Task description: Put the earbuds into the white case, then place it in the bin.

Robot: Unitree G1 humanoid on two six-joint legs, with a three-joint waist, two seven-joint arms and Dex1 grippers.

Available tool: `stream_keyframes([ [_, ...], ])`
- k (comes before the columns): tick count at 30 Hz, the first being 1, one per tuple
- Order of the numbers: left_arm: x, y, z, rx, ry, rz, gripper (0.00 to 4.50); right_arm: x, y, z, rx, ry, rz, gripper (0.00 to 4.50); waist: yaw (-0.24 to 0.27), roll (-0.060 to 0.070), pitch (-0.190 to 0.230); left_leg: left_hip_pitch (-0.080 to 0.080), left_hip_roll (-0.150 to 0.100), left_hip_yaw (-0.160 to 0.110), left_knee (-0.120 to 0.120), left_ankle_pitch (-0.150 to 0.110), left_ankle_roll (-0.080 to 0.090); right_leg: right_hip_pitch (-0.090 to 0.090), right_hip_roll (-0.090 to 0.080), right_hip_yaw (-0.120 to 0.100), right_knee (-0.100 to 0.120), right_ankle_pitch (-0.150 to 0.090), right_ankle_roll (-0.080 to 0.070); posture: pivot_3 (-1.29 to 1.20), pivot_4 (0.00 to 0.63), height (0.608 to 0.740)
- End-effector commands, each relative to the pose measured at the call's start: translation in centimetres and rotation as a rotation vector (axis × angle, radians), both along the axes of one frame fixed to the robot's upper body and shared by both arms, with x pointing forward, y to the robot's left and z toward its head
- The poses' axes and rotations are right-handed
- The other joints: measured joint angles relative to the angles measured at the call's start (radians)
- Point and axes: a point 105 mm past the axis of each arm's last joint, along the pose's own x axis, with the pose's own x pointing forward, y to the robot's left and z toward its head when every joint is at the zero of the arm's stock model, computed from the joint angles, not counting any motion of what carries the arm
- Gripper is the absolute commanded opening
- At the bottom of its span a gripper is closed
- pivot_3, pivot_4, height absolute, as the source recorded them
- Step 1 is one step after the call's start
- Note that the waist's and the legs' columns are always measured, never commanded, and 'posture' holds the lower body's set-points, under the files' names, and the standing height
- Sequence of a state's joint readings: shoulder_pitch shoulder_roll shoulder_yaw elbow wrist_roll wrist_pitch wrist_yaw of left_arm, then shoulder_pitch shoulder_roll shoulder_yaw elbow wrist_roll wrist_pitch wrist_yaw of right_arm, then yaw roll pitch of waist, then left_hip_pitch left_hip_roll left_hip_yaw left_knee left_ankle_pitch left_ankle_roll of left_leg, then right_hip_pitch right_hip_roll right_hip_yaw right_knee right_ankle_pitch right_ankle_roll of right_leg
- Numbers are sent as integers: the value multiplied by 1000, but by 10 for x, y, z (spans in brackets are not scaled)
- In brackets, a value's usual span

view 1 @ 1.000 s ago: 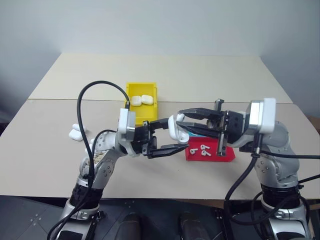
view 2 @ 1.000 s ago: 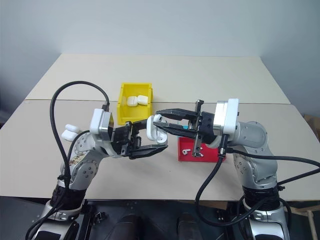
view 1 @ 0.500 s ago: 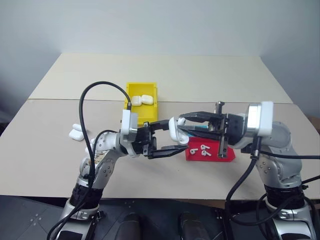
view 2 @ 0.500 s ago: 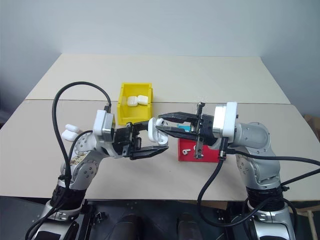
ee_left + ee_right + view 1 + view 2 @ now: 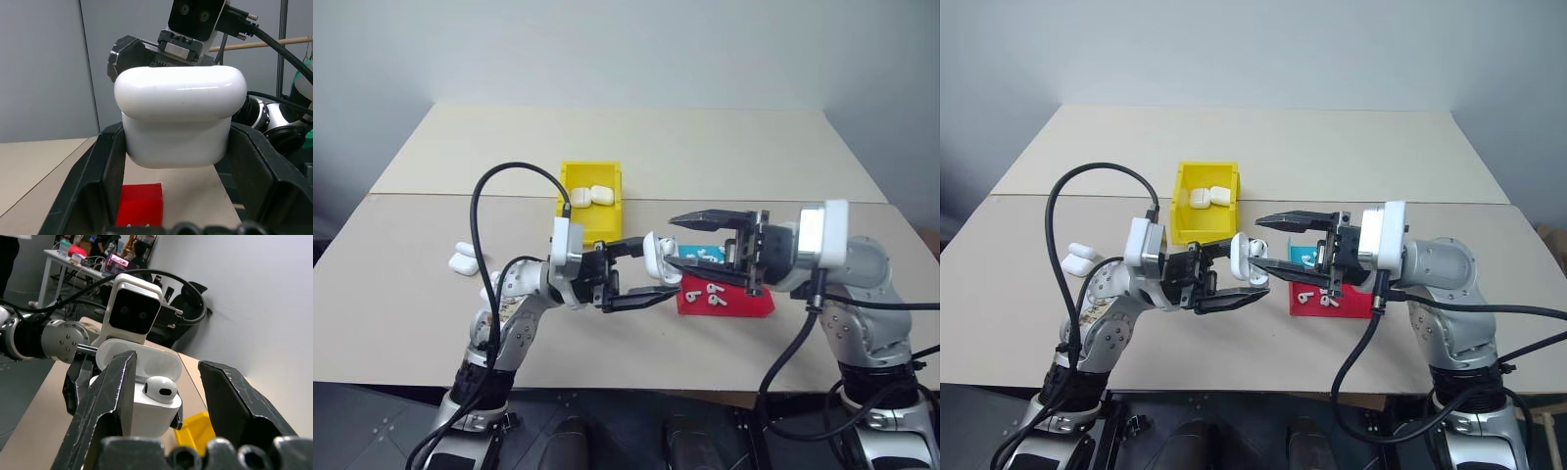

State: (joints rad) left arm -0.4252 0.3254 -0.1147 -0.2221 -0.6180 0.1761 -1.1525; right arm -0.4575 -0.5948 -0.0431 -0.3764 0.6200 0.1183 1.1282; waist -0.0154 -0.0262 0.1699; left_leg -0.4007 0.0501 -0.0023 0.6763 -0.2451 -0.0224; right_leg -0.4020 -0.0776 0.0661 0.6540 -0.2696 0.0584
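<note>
Right wrist view: left tool (image 5: pixel 651 269) clamps the white case (image 5: pixel 146 404), lid up, one of the earbuds (image 5: pixel 160 388) seated inside, above the bench (image 5: pixel 401 294). Right tool (image 5: pixel 690 245) gapes wide, empty, just right. Bin (image 5: pixel 590 208) sits beyond.

White case (image 5: pixel 146 391) open, 1 earbud (image 5: pixel 160 389) seated

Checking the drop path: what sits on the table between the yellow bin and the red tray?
Bare tabletop lies between the bin and the red tray; above that gap, the left gripper holds the white case, in the left eye view.
</note>
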Motion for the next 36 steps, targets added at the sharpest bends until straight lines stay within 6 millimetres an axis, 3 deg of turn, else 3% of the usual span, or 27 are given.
stream_keyframes([
  [1, -4, 9, 0, 16, -65, 18, 2790, 2, -14, 28, -4, -3, -62, 2551, -2, 0, 0, 0, 0, 0, 0, 0, 0, 0, 0, 0, 0, 0, 0, 0, 150, 740],
  [2, -5, 11, -2, 24, -67, 21, 2790, 3, -17, 32, -7, 6, -80, 2551, -4, 0, 0, 0, 0, 0, 0, 0, 0, 0, 0, 0, 0, 0, 0, 0, 150, 740],
  [5, -8, 20, -11, 67, -68, 32, 2790, 33, -34, 33, -223, 114, -243, 2551, -4, 1, 1, 1, 0, 1, -1, 0, 0, 0, 0, 1, 0, 0, 0, 0, 150, 740],
  [11, -11, 36, -32, 146, -61, 59, 2790, 88, -63, 7, -692, 232, -451, 2551, -9, 1, 1, 1, 1, 2, -2, 0, 0, -1, 0, 1, -2, 0, -1, 0, 150, 740],
  [20, -12, 37, -33, 131, -53, 98, 2790, 147, -52, -28, -1067, 207, -515, 2551, -15, 2, 1, -4, 1, 2, -2, 0, 0, -5, 0, 0, -4, 1, -1, 0, 150, 740],
  [26, -13, 35, -32, 123, -50, 107, 2790, 166, -43, -44, -1187, 184, -515, 2551, -13, 3, 2, -5, 1, 2, -2, 0, 0, -5, -1, 0, -5, 1, -1, 0, 150, 740],
  [36, -17, 34, -34, 114, -44, 136, 2790, 170, -37, -65, -1235, 213, -465, 2551, -22, 4, 2, -4, 1, 2, -2, 0, 0, -5, 0, 0, -4, 1, -1, 0, 150, 740],
])
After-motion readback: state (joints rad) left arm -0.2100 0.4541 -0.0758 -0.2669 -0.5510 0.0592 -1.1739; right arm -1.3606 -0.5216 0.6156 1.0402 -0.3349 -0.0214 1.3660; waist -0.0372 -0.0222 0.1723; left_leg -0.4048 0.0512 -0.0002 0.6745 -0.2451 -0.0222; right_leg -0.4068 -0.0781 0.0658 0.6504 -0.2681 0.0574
